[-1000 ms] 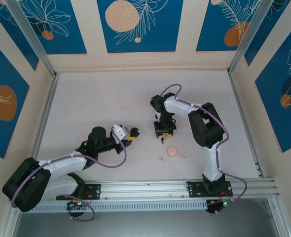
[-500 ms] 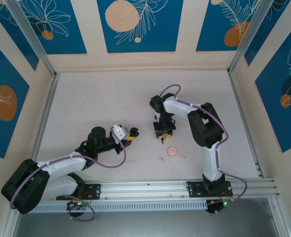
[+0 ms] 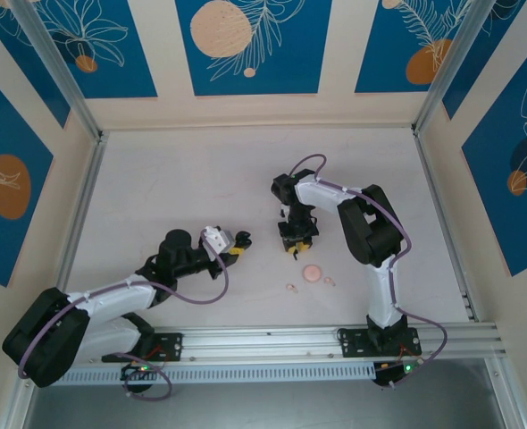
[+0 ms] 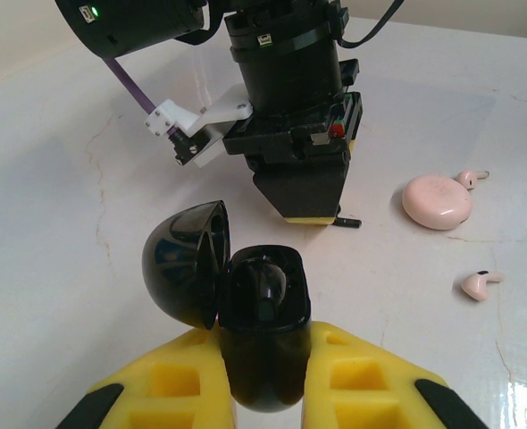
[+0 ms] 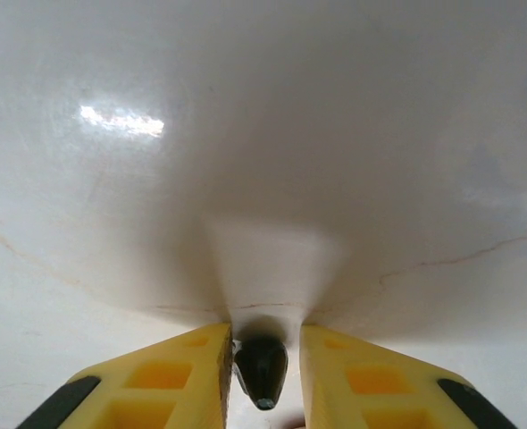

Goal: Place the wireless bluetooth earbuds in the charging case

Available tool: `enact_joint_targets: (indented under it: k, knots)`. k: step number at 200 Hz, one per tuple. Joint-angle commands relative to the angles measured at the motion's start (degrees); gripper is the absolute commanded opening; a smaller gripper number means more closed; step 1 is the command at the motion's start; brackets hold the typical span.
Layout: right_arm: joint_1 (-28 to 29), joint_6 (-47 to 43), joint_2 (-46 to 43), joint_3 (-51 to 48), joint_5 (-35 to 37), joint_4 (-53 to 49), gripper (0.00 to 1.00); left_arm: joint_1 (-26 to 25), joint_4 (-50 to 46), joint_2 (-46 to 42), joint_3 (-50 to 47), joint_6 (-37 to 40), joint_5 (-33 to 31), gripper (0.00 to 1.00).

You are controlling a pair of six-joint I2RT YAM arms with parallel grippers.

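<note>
pale, veined surface [image 3: 183, 188] ringed by blue-and-cream panels [image 3: 246, 45]: the right tool [image 5: 262, 357] points tip-down, its yellow fingers still part open around a black earbud [image 5: 262, 368] just over the surface. over the last second it has sunk only slightly. the left tool [image 4: 263, 380] has hardly stirred, clamped around the black charging case [image 4: 265, 313], whose lid is hinged open toward the right arm. the pick is not done yet, so closing the fingers on the earbud appears to be the step ahead. one pink earbud [image 4: 472, 178] sits just beside the pink case, seemingly touching it; a second pink earbud [image 4: 480, 284] lies loose nearby. gloss and shadow hide whether the open case's wells already hold a bud, and from above the earbuds are mere specks.
</note>
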Motion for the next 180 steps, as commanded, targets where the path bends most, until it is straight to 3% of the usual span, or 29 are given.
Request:
enact_joint_targets:
  k: [1, 180]
  knots:
    - [0.5, -0.1, 1.7, 0.2, -1.9, -0.5, 0.25, -0.7, -0.2, -0.3, 1.0, 1.5, -0.3, 0.08]
    - [1.3, 1.4, -0.3, -1.3, -1.1, -2.8, 0.28, -0.7, -0.8, -1.4, 0.5, 1.4, -0.3, 0.08]
